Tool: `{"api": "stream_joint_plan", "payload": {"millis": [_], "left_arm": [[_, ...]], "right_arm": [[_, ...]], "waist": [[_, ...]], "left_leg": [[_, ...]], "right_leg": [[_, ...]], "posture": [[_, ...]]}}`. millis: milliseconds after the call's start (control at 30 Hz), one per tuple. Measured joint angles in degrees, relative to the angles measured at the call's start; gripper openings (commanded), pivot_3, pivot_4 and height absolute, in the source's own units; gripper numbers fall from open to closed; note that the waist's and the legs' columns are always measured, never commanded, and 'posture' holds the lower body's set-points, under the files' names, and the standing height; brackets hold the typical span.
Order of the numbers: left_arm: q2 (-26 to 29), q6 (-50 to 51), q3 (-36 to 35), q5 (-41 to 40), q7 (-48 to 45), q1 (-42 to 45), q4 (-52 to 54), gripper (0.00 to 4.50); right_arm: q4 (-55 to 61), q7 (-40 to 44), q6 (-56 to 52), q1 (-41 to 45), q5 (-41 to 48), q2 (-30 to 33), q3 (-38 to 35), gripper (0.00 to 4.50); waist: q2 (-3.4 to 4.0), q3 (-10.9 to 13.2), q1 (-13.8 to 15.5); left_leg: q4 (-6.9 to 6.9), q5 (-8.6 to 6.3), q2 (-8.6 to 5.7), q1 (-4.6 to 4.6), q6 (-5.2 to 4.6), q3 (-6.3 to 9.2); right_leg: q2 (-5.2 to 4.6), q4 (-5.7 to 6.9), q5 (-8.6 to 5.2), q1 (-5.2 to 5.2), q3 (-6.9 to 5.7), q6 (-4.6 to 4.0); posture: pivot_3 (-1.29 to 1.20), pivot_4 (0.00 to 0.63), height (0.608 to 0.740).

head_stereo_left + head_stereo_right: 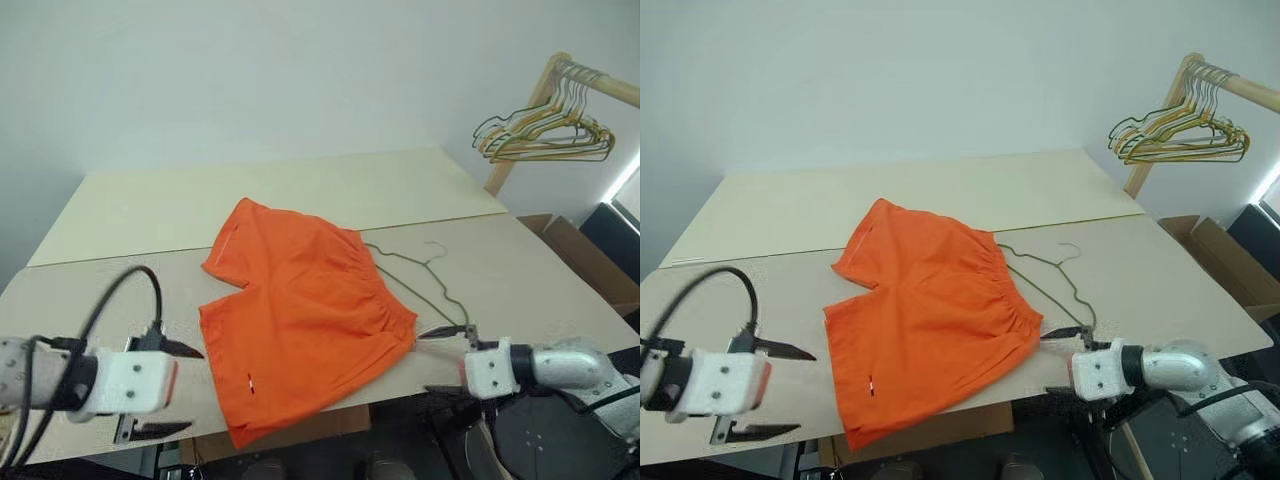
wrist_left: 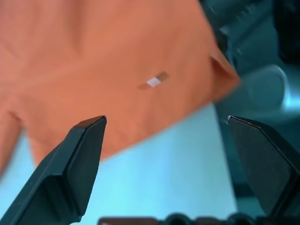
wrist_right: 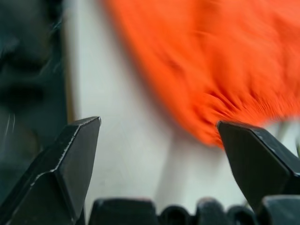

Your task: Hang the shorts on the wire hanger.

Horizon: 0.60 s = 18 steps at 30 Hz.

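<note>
The left gripper (image 1: 165, 388) hangs with its fingers spread wide and nothing between them, just off the near left corner of the table (image 1: 130, 215); the right gripper (image 1: 443, 360) is likewise spread and empty at the near right edge, close to the waistband; the shorts (image 1: 300, 310) lie flat between them, one hem overhanging the front edge; the wire hanger (image 1: 425, 275) lies on the tabletop with part of it under the waistband side, hook pointing away; neither is held, so I judge the hanging not done: the shorts are not yet threaded on or draped over the wire.
</note>
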<state>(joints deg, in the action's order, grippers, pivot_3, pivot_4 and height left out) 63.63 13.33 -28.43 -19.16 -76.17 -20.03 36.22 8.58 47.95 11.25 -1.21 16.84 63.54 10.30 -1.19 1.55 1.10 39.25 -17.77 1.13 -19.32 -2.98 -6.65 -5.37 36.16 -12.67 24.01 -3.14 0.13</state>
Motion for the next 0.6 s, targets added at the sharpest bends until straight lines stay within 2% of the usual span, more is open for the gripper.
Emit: {"api": "stream_joint_plan", "payload": {"millis": [100,167,333,467,600], "left_arm": [[-0.46,7.06,0.56,-8.44,1.31,6.68,-1.95,4.5],[-1.99,11.84,1.62,-13.26,4.14,11.32,-2.8,4.5],[-8.67,20.69,7.56,-21.34,14.46,21.85,-3.33,4.5],[-9.45,22.84,10.43,-22.52,17.66,24.51,-3.11,4.5],[-9.63,22.81,12.19,-22.5,18.13,24.46,-3.0,4.5]], "right_arm": [[3.53,-4.07,-17.07,0.62,6.54,-0.27,-5.98,4.46],[4.35,-7.17,-28.03,2.94,8.77,-1.4,-7.24,4.46],[-0.83,-18.04,-54.08,14.21,8.94,-10.49,-6.99,4.46],[-11.4,-22.48,-66.31,23.73,6.31,-15.87,-6.31,4.46],[-22.77,-24.62,-69.27,31.0,2.51,-19.92,-5.81,4.46]], "waist": [[-0.01,-0.01,-0.01],[-0.03,-0.02,0.04],[-0.08,-0.07,-0.43],[-0.05,-0.08,-0.74],[-0.04,-0.08,-1.05]], "left_leg": [[0.04,0.0,0.01,0.0,0.0,0.0],[0.05,0.0,0.02,-0.01,0.0,0.01],[0.06,0.07,-0.08,-0.19,0.12,0.0],[0.06,0.25,-0.14,-0.4,0.42,-0.01],[0.06,0.24,-0.16,-0.57,0.41,0.0]], "right_leg": [[0.01,0.01,0.07,0.0,-0.01,0.11],[0.03,0.01,0.12,0.0,-0.01,0.18],[0.07,-0.01,0.43,0.1,0.03,-0.24],[0.1,-0.11,0.43,0.22,0.0,-0.24],[0.11,-0.22,0.4,0.3,-0.03,-0.19]], "posture": [[0.07,0.0,0.74],[0.06,0.0,0.74],[0.04,0.0,0.74],[0.03,0.0,0.74],[0.03,0.0,0.74]]}}
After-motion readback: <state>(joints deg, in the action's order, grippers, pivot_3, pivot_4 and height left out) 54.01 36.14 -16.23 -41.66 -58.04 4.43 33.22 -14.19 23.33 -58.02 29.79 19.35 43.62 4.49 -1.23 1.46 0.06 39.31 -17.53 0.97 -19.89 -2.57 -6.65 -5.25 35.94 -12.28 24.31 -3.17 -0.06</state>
